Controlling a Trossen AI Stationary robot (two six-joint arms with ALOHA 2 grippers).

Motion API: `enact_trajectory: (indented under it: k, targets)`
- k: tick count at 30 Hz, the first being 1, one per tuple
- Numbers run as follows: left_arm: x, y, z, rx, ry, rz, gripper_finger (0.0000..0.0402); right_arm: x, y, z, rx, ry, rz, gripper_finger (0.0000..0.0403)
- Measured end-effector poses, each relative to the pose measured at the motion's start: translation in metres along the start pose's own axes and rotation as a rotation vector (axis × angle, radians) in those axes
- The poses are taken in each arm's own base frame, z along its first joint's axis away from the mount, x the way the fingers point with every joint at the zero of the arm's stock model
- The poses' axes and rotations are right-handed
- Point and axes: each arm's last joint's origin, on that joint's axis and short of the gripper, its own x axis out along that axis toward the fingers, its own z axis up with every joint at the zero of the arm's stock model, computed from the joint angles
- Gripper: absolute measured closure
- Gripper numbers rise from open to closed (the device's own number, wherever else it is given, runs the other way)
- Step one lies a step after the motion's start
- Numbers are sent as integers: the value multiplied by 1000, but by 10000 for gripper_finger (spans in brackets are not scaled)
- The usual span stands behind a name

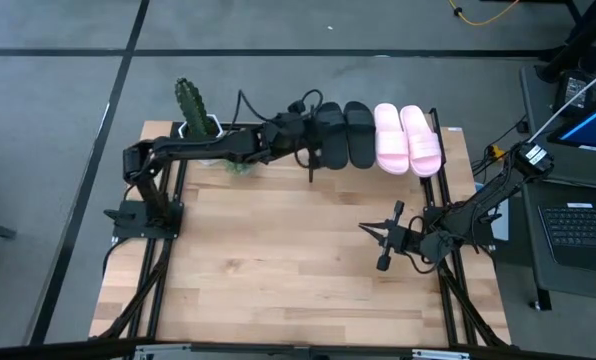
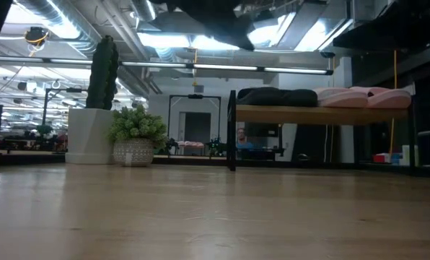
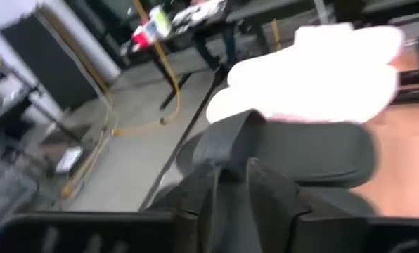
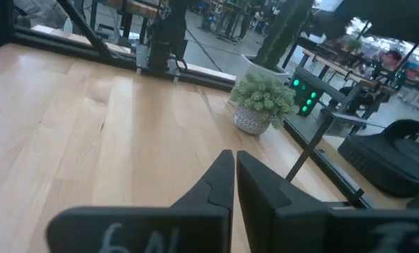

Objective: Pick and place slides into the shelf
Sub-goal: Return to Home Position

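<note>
All four slides lie side by side on the shelf [image 2: 309, 113] at the far edge of the bench [image 1: 278, 270]. The black pair [image 1: 358, 135] is to the left and the pink pair [image 1: 420, 140] to the right, each pair pressed close together. The row is packed because the board is only just wide enough for four. Sorting by colour keeps each pair together.

The left hand [image 3: 232, 176] hangs just beside the outer black slide, at the end of an arm stretched out from the bench's left side. The blurred wrist view does not show whether it is spread or closed. It most likely sits there because that slide was the last one set down, and the arm now only has to pull back. The right hand [image 4: 234, 169] waits high over the bare wood on the right with its fingers pressed together, holding nothing and well apart from the shelf.

The slides look like soft moulded foam with a matte finish, thick rounded soles and one broad arched strap each. The shelf is a pale wooden board on a thin black metal frame that lifts it clear of the bench, which is light wood made of glued strips.
</note>
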Motion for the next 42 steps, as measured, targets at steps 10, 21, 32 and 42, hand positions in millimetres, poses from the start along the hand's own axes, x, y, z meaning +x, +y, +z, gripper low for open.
enact_trajectory:
  k: [10,21,32,42]
  targets:
    - [-57,-21,26,127,-18,-130,399,-2,-5,34,30,-128,38,394]
    - [-100,-7,24,61,98,-253,401,-7,-17,112,-60,-11,214,399]
    - [-121,-33,2,22,132,-335,401,-18,-33,115,-9,55,263,400]
    - [-148,-61,-104,-177,-117,-405,401,-22,-33,64,83,50,291,400]
